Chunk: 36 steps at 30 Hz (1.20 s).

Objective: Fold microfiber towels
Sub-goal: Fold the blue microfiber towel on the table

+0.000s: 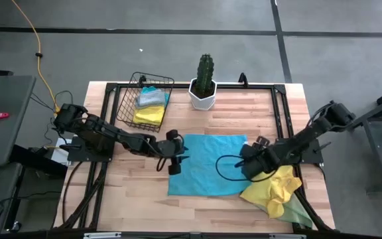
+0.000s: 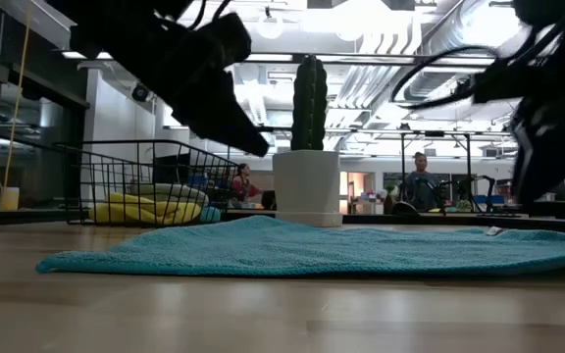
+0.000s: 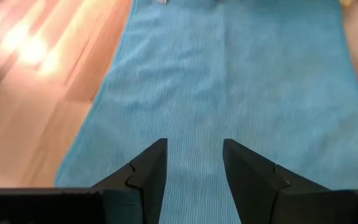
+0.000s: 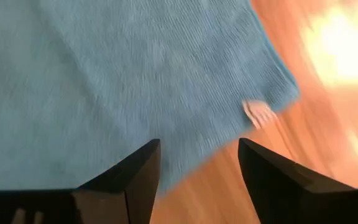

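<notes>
Turquoise towel: the turquoise towel (image 1: 207, 164) lies spread flat in the middle of the counter (image 1: 125, 199), one layer, roughly square; in the low view it shows as a low rumpled strip (image 2: 292, 250) in front of the plant pot.
Left hand: the left hand (image 1: 174, 162) sits over the towel's left edge, fingers (image 3: 148, 180) apart with bare cloth (image 3: 229, 81) showing between them; it grips nothing.
Right hand: the right hand (image 1: 249, 159) is at the towel's right edge, beside the loose pile; its fingers (image 4: 135, 180) stand wide apart over a corner of the towel (image 4: 104, 81) and the bare wood, holding nothing.
Towel tag: a small pale tag (image 4: 260, 114) sticks out at the towel's corner, in the right wrist view.
Loose pile: a crumpled yellow towel (image 1: 277, 187) lies at the counter's front right, just beside the turquoise one, on top of a pale green towel (image 1: 297, 211).
Wire basket: the wire basket (image 1: 144, 99) stands at the counter's back left, holding folded towels (image 1: 150, 107), yellow beneath, blue and grey on top.
Cactus: a cactus (image 1: 206, 72) in a white pot (image 1: 202, 98) stands at the back centre, behind the turquoise towel.
Room behind: two people sit far off in the low view (image 2: 422, 176).
</notes>
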{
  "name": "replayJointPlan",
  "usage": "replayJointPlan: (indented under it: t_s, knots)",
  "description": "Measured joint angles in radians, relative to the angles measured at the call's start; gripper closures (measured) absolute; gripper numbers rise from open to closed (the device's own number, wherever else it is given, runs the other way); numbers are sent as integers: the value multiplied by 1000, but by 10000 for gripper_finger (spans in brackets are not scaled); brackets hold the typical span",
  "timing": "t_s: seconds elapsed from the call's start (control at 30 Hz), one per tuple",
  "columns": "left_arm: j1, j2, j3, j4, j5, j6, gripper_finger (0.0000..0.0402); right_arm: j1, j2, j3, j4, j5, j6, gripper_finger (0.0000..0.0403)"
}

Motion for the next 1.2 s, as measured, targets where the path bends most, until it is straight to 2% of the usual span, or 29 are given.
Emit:
replayJointPlan:
  t_s: [0.13, 0.3, 0.43, 0.53, 0.6, 0.67, 0.77, 0.8, 0.97, 1.2]
  knots:
    - [13, -40, 10, -9, -14, 34, 254, -84, 0, -86, 246, 5, -150, 194]
    - [34, -151, 5, -16, -31, 76, 254, -164, -1, -143, 564, 34, -366, 194]
    - [29, -231, -19, -10, -56, 70, 254, -240, -1, -207, 833, 41, -473, 197]
    - [12, -275, -61, 34, -96, 53, 254, -303, 8, -260, 1030, 44, -516, 219]
    - [-1, -311, -113, 95, -130, 53, 254, -343, 27, -283, 1120, 28, -524, 251]
    - [-7, -339, -156, 154, -152, 58, 254, -376, 52, -290, 1131, 11, -515, 294]
    - [-4, -397, -199, 164, -162, 58, 254, -411, 106, -288, 1152, -50, -512, 372]
    - [-3, -413, -208, 166, -163, 58, 254, -421, 131, -280, 1169, -73, -512, 387]
    - [0, -474, -226, 155, -170, 52, 254, -441, 269, -155, 1202, -150, -571, 395]
    - [-23, -493, -226, 139, -170, 50, 254, -459, 443, 73, 1151, -195, -673, 401]
